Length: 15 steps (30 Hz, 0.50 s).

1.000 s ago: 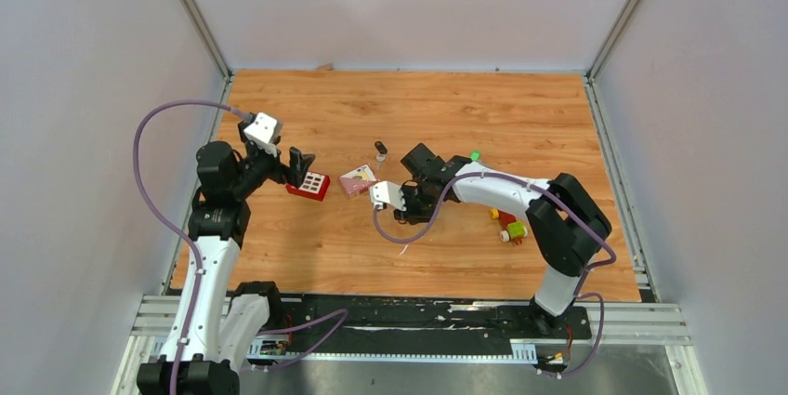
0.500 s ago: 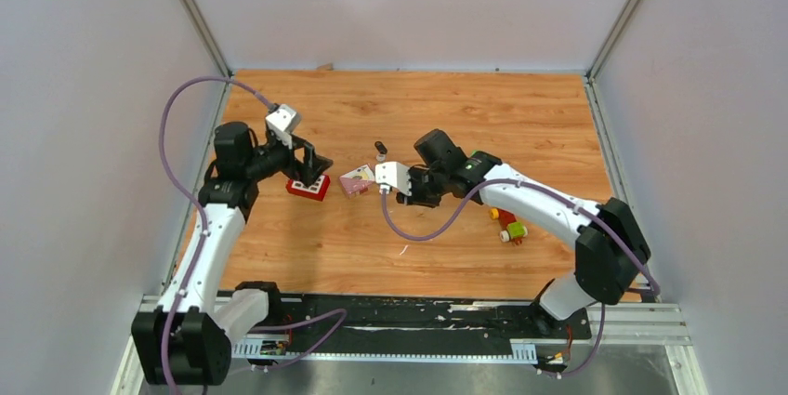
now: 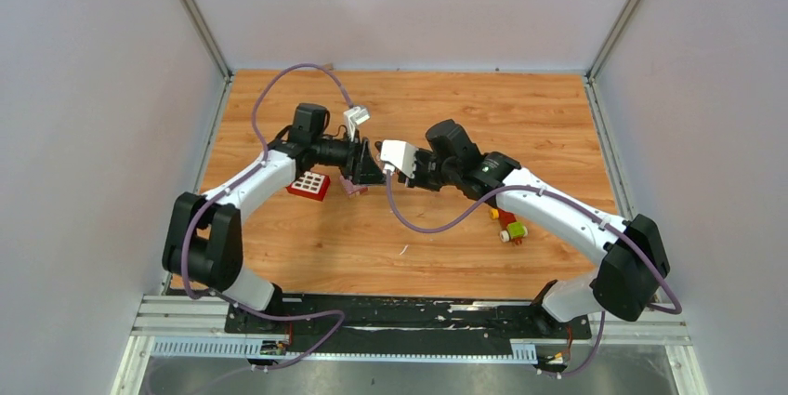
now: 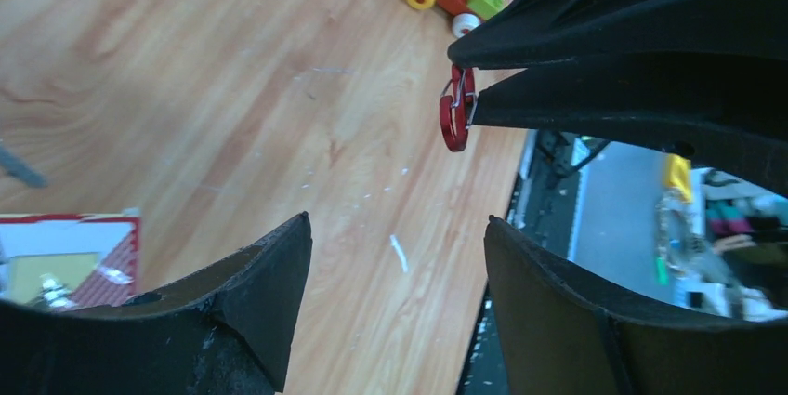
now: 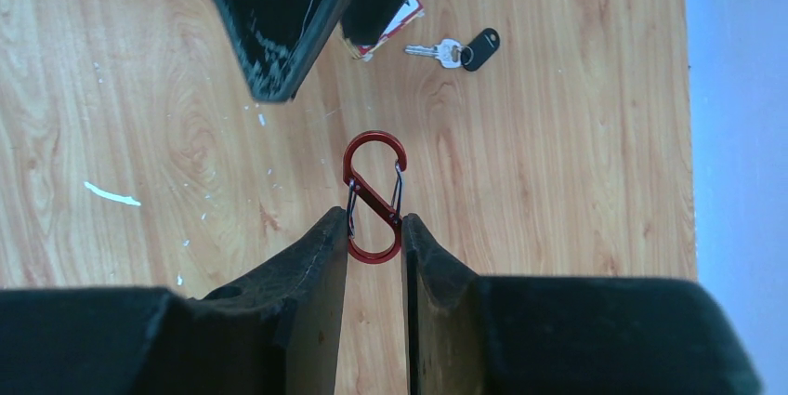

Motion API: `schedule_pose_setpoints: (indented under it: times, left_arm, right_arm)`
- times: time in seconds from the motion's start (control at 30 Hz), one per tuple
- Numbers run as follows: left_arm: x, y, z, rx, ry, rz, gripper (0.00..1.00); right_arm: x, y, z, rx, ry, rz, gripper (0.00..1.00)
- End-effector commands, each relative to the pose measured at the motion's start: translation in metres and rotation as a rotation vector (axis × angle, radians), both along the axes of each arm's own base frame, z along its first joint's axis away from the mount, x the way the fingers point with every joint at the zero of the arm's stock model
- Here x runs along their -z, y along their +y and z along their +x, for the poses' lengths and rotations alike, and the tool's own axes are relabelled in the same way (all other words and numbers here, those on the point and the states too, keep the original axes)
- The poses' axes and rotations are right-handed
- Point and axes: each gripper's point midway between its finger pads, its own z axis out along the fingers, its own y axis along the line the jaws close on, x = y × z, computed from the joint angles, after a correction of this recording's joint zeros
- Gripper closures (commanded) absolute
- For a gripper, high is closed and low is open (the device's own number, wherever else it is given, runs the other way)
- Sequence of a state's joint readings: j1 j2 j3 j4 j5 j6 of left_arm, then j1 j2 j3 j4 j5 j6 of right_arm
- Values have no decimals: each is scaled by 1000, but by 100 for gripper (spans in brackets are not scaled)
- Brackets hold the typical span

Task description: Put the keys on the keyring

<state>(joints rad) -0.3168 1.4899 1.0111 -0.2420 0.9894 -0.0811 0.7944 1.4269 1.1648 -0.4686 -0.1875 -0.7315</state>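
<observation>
1. My right gripper [image 5: 374, 220] is pinching the keyring [image 5: 374, 192], a red S-shaped clip with thin wire gates. Its lower loop sits between the fingertips. Its upper loop sticks out past them toward 12 o'clock in the right wrist view.
2. My left gripper [image 4: 395, 228] has its fingers spread wide with nothing between them. In its own wrist view the keyring hangs at about 1 o'clock from that gap, nipped at the tips of the right gripper's black fingers and not touching the left ones.
3. From above, the two grippers meet nose to nose over the table [image 3: 465, 107], a little toward 11 o'clock of its centre. The left arm reaches in from 9 o'clock and the right arm from 3 o'clock.
4. The black-headed key [image 5: 460, 48] lies flat on the wood at 1 o'clock from the keyring in the right wrist view. Its blade points to 9 o'clock, and it is apart from the clip.
5. The red box [image 3: 308, 185] with white squares sits at 8 o'clock from the left gripper. The toy block cluster [image 3: 508, 226] lies at 4 o'clock of the table centre, just beside the right forearm.
</observation>
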Motion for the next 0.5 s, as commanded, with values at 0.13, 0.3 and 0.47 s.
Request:
schedule_pose_setpoints:
  times: [0.13, 0.3, 0.47]
  left_arm:
    - [-25, -41, -2, 62, 124, -186, 26]
    - [-24, -47, 6, 43, 157, -218, 29]
    - [-19, -50, 11, 22, 203, -241, 43]
  right_arm:
    - [-11, 3, 13, 66, -50, 46, 87]
    - [-6, 3, 13, 65, -46, 45, 87]
    - [-5, 4, 12, 65, -41, 47, 87]
